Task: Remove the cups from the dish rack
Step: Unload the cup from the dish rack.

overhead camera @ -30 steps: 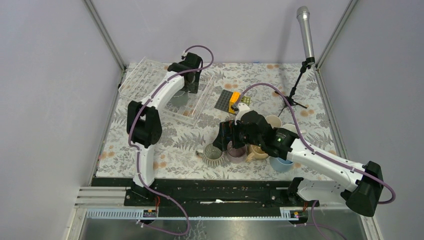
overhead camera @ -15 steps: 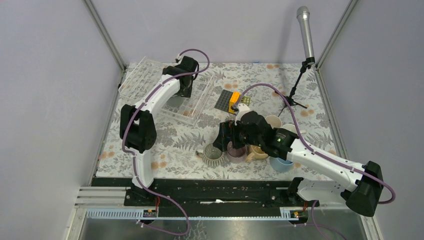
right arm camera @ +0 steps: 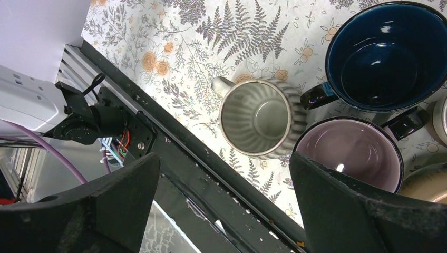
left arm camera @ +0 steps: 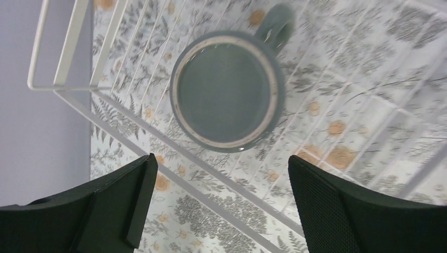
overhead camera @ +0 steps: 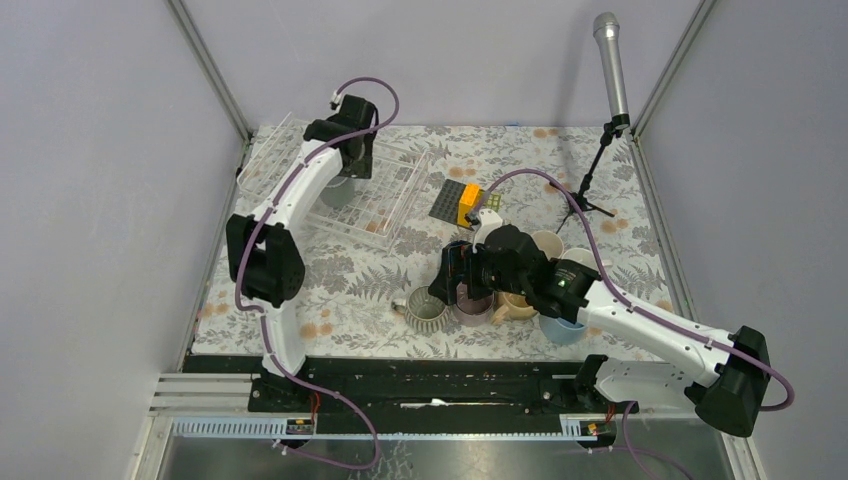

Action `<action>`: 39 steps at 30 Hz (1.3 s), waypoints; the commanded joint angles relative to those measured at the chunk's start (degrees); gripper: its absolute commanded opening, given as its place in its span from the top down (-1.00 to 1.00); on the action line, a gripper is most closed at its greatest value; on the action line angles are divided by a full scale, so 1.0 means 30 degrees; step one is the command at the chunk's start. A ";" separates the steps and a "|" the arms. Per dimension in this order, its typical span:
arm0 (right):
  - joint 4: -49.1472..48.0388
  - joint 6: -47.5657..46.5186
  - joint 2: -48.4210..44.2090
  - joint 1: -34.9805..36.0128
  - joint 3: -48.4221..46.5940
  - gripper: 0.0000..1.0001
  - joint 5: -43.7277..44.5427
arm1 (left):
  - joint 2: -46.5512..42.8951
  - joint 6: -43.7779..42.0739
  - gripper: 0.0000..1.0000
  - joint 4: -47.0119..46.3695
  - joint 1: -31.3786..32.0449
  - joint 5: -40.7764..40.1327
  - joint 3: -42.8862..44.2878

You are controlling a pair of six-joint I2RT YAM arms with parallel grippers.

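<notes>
The dish rack [overhead camera: 272,150] sits at the far left of the tabletop [overhead camera: 350,285]. One grey-green cup [left arm camera: 226,89] stands in it, mouth down, with thin rack bars close around it. The left gripper [left arm camera: 220,179] hangs over that cup. Its jaws are spread wide with nothing in them. A second ago this arm was more to the right over the rack, and it has slid left.

To the right of the rack lies a dark bumpy plate [overhead camera: 448,197] with a yellow block [overhead camera: 468,203] at its right edge.

Nearer, the right gripper [right arm camera: 224,174] hangs over the ribbed cup [right arm camera: 261,118], jaws spread wide and empty too. The purple cup [right arm camera: 350,158] and the navy cup [right arm camera: 387,55] crowd just beside it. This arm has hardly moved. A tan cup [overhead camera: 515,305] and a light blue cup [overhead camera: 560,328] stand further right. A microphone [overhead camera: 607,50] stands at the far right.
</notes>
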State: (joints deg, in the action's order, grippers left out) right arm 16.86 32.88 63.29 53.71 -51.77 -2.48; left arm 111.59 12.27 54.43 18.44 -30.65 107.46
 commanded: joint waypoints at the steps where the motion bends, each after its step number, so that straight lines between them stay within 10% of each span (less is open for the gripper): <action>1: -0.0636 -0.0210 -0.0470 -0.0129 0.0029 -0.99 0.0358 | 0.0160 0.0259 -0.97 -0.0072 0.0332 0.0516 0.2760; 15: 0.1362 -0.0705 -0.0263 -0.0122 -0.1168 -0.99 0.0524 | 0.6242 -0.4478 -0.84 -0.1404 -0.0664 0.2866 0.9705; 39: 0.2201 -0.0605 0.1255 -0.0141 -0.2398 -0.99 0.1122 | 0.7056 -0.5333 -0.28 -0.3813 -0.3472 1.0323 0.7984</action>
State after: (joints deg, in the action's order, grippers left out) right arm 23.46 31.77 66.61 53.71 -56.42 -1.78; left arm 132.53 -2.90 46.00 7.84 -1.37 132.46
